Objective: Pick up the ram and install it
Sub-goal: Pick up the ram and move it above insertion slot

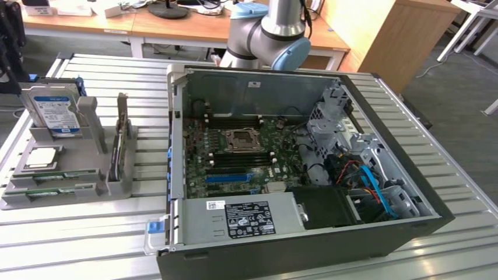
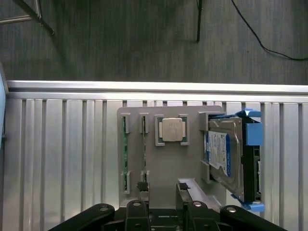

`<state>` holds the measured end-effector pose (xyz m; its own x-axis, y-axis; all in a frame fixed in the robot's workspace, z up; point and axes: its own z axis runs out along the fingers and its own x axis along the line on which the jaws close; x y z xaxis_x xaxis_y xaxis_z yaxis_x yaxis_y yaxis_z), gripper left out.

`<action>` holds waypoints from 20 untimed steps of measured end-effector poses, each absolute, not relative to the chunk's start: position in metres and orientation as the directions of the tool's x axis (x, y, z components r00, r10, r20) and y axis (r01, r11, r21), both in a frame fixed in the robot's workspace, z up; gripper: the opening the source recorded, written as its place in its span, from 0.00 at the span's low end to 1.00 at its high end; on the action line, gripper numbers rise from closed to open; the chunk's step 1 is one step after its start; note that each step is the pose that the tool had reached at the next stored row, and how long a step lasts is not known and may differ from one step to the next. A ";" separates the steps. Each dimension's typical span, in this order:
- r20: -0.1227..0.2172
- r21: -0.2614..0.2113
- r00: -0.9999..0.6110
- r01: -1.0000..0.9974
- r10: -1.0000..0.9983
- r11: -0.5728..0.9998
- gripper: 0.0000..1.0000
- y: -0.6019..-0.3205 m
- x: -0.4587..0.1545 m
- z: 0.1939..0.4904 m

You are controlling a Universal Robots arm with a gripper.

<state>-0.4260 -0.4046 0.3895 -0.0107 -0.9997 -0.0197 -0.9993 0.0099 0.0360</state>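
Holder: grey plastic parts holder, on the slatted metal table at the exterior view's left.
Ram: the ram, a long, thin green circuit-board stick, lies on edge in a holder slot. A 2nd stick lies just beside it; neither is lifted.
Hard drive: silver, blue-labelled hard drive, upright in the same holder.
Case: open black computer case. Long black empty memory slots sit on its green motherboard.
Gripper: black 2-finger gripper, over the holder, jaws spread with nothing between them.
Risk 1: closing off-centre would likely pinch a slot wall or the neighbouring stick.
Risk 2: a thin board gripped near 1 end may tilt.
Risk 3: a tilted ram would probably jam in its slot or strike the case wall.
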 end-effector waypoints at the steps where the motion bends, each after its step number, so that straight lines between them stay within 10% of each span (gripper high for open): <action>1: -0.020 0.036 -0.011 -0.999 -1.000 0.010 0.36 -0.405 -0.426 0.390; 20: -0.020 0.036 -0.010 -0.999 -1.000 0.010 0.36 -0.422 -0.428 0.390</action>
<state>-0.4282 -0.4224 0.3895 -0.0104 -0.9998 -0.0197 -0.9993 0.0097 0.0360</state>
